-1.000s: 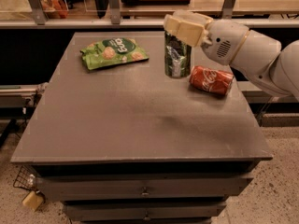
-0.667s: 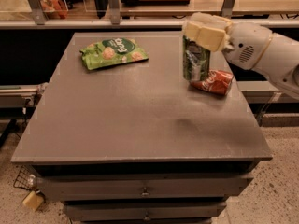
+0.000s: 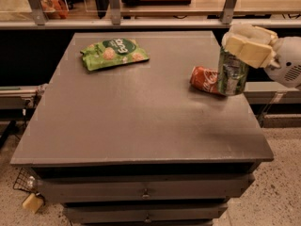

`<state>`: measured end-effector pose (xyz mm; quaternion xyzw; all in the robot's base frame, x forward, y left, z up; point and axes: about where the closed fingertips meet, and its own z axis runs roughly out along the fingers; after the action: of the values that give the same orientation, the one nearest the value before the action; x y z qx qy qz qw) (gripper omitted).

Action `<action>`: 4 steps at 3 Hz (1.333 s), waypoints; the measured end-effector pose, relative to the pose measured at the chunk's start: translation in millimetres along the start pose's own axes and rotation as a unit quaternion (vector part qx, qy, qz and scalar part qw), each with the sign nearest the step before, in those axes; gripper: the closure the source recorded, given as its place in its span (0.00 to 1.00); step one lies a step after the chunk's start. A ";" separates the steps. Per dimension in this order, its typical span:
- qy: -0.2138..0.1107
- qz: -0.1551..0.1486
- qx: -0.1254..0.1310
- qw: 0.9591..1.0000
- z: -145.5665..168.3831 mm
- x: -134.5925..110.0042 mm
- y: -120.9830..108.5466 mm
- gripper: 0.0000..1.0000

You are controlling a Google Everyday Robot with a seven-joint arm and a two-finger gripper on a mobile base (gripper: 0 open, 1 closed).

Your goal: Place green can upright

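Our gripper (image 3: 243,45) is clamped on the top of the green can (image 3: 232,76), holding it upright near the right edge of the tabletop (image 3: 141,121). The green pouch (image 3: 114,53) at far left poses no risk. The red can (image 3: 204,78), though, lies just beside the green can, so we judge a descent could knock it, or land too near the edge and topple.

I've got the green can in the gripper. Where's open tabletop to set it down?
The gripper holds the green can at the right edge, close beside the red cola can: crowded there. The table is bare across its middle and whole front, left of the cola can and forward of the snack pouch at back left.
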<state>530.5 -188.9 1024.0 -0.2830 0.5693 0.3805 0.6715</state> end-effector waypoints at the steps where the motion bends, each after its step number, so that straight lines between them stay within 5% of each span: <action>1: -0.028 0.015 0.017 0.999 -31.5 15.6 7.4 1.00; 4: -0.051 -0.010 -0.038 0.998 -55.6 51.5 26.0 1.00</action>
<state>481.6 -210.1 964.3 -0.2941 0.5163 0.4093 0.6924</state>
